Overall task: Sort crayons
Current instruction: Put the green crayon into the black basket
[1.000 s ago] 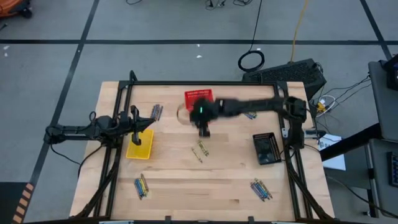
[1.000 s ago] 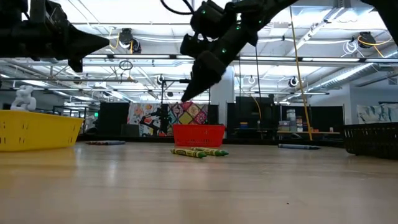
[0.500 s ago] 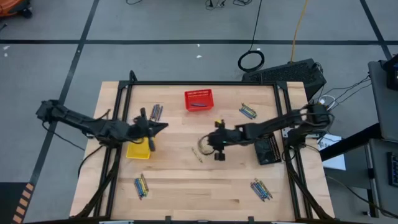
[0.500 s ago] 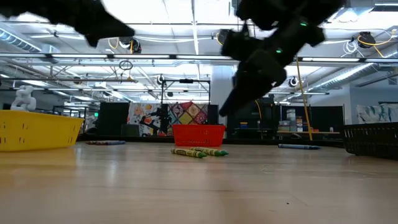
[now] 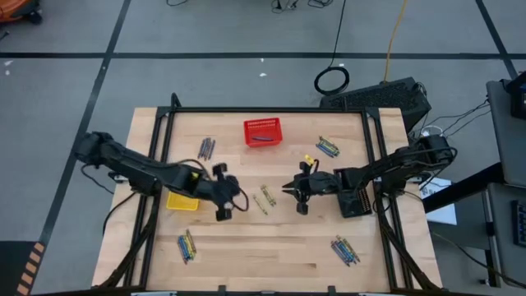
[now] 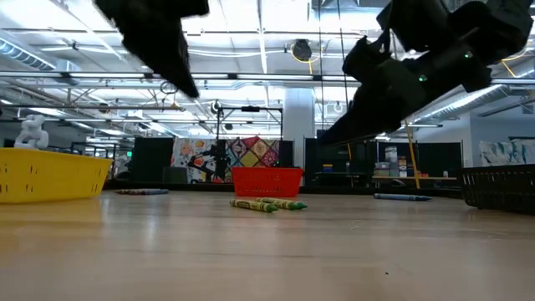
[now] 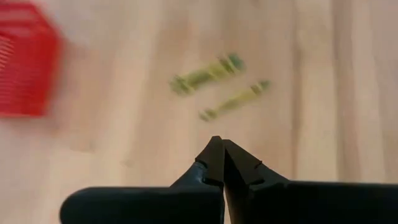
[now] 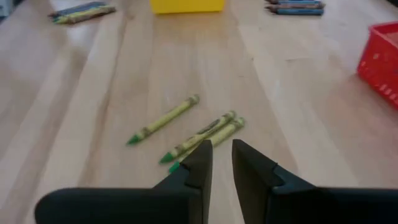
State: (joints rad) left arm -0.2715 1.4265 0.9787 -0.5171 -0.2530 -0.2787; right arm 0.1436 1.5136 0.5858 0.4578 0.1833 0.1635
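High view first: I count loose crayons in clusters all over the table, with the yellow-green crayons mid-table between my left gripper and right gripper. One stick lies in the red basket, so I judge sorting barely begun. Low view: both arms hover above the wood. Left wrist view: fingers pressed together, empty. Right wrist view: fingers slightly apart, holding nothing, just short of the green sticks.
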